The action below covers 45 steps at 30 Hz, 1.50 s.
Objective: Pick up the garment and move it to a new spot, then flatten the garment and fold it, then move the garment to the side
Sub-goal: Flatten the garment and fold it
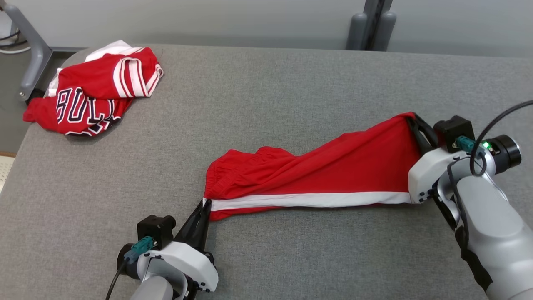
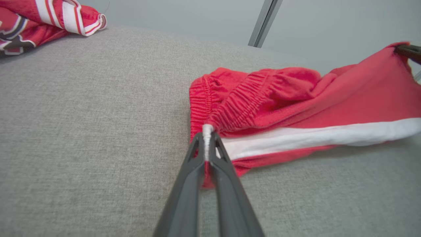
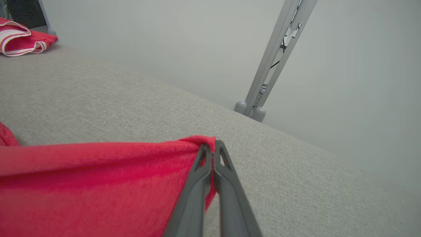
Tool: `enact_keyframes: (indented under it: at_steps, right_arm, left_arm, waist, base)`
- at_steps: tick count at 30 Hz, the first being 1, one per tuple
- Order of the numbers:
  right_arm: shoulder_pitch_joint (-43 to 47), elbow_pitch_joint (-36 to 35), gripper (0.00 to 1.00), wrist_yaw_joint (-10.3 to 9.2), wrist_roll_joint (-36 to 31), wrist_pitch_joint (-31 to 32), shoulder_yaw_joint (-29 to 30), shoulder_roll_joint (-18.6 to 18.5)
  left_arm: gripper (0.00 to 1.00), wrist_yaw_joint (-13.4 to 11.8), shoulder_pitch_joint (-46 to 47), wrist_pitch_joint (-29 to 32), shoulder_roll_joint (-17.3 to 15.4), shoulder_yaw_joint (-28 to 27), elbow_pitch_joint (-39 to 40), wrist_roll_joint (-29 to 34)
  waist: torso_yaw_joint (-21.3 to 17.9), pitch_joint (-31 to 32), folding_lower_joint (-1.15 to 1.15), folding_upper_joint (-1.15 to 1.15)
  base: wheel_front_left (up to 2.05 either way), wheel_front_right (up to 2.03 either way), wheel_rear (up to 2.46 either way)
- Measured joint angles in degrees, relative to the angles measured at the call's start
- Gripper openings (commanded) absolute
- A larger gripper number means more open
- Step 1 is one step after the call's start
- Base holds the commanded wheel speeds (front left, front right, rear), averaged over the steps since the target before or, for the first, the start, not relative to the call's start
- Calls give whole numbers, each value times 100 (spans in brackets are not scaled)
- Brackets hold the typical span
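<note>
- I see the shorts stretched across the middle of the table.
- Left gripper is clamped on the near-left waistband corner.
- Right gripper is pinched tight on the right hem corner.
- The jersey lies crumpled far left, well apart.
- A post stands beyond the far edge.

Left arm low, right arm outstretched, both jaws pinched together.
</note>
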<state>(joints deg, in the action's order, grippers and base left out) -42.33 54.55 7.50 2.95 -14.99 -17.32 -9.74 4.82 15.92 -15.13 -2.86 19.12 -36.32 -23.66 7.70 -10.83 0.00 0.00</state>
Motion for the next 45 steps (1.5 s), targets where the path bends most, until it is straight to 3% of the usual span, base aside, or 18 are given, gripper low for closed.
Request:
enact_keyframes:
  at_steps: [1, 2, 3, 10, 22, 33, 34, 40, 42, 45]
  right_arm:
    - [-63, 69, 42, 0, 16, 0, -13, 10]
    - [-104, 109, 67, 0, 38, 0, -23, 27]
    - [-120, 109, 100, 0, 89, 0, -23, 49]
    - [206, -235, 100, 0, 436, 0, 73, -90]
    - [2326, -2360, 100, 0, 590, 0, 222, -225]
    - [2700, -2347, 100, 0, 37, 0, -199, -176]
    - [2695, -2325, 98, 0, 22, 0, -216, -171]
    - [2688, -2208, 67, 0, 1, 0, -266, -165]
    - [2671, -2199, 49, 0, 2, 0, -289, -159]
    - [2664, -2091, 38, 0, 2, 0, -346, -148]
  left_arm:
    - [0, 7, 1, -1, 0, 10, 32, 10]
    - [0, 19, 1, 0, 0, 25, 56, 26]
    - [0, 24, 1, 0, 3, 35, 78, 36]
    - [0, 76, -22, 0, 8, 58, 242, 42]
    - [0, 75, -169, 0, 8, -250, 419, 151]
    - [0, 111, -211, 0, 9, -352, 364, 258]
    - [0, 116, -211, 0, 9, -354, 359, 258]
    - [0, 123, -211, 0, 9, -371, 338, 275]
    - [0, 123, -211, 0, 9, -379, 331, 275]
    - [0, 124, -211, 0, 8, -405, 326, 275]
  waist:
    - [12, -28, 0, 0]
    - [17, -47, 0, 0]
    - [15, -60, 0, 0]
    - [-128, -49, 0, 0]
    - [-461, 28, 0, 0]
    - [-408, 31, 0, 0]
    - [-392, 28, 0, 0]
    - [-334, 13, 0, 0]
    - [-331, 12, 0, 0]
    - [-340, 12, -1, 0]
  base:
    - [0, 0, 0]
    - [0, 0, 0]
    - [0, 0, 0]
    - [0, 0, 0]
    - [0, 0, 0]
    - [0, 0, 0]
    - [0, 0, 0]
    - [0, 0, 0]
    - [0, 0, 0]
    - [0, 0, 0]
